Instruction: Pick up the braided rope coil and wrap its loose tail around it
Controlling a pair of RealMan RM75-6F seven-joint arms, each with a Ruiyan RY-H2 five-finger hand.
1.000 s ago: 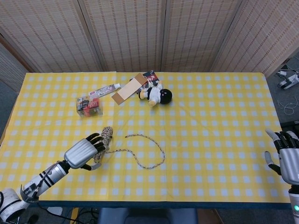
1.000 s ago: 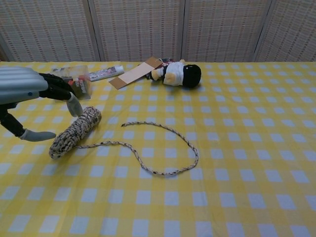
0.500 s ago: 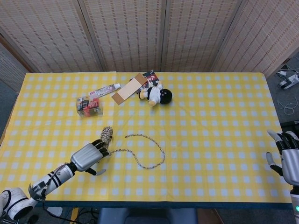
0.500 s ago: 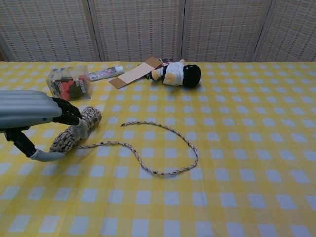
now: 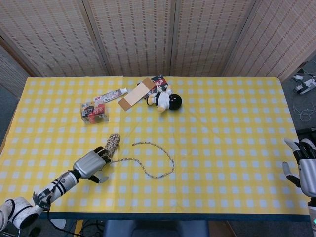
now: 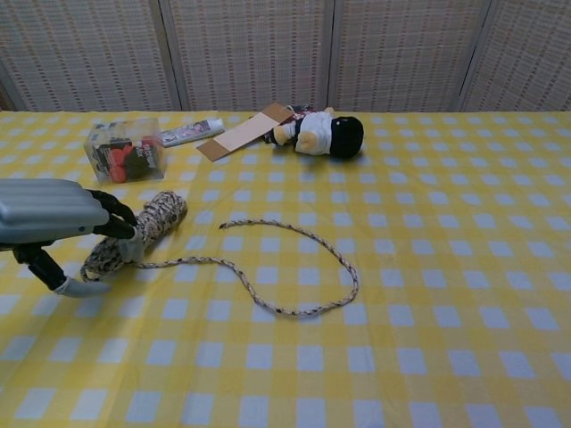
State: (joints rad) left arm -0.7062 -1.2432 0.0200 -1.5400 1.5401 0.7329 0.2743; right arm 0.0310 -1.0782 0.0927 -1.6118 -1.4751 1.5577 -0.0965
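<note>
On checked cloth (image 5: 227, 128), speckled braided coil (image 6: 147, 227).

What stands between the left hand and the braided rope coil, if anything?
Nothing visible does. The left hand is already at the braided rope coil, with its fingers curled over the near end. The loose tail lies free to the right.

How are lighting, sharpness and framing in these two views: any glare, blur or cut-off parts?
Head view: even, soft light, no glare, faint shadows; the rope coil and left hand are sharp but small, and the right hand is cropped at the frame edge. Chest view: the left hand looms large, cut by the left edge, hiding part of the rope coil; the loose tail is crisp.
</note>
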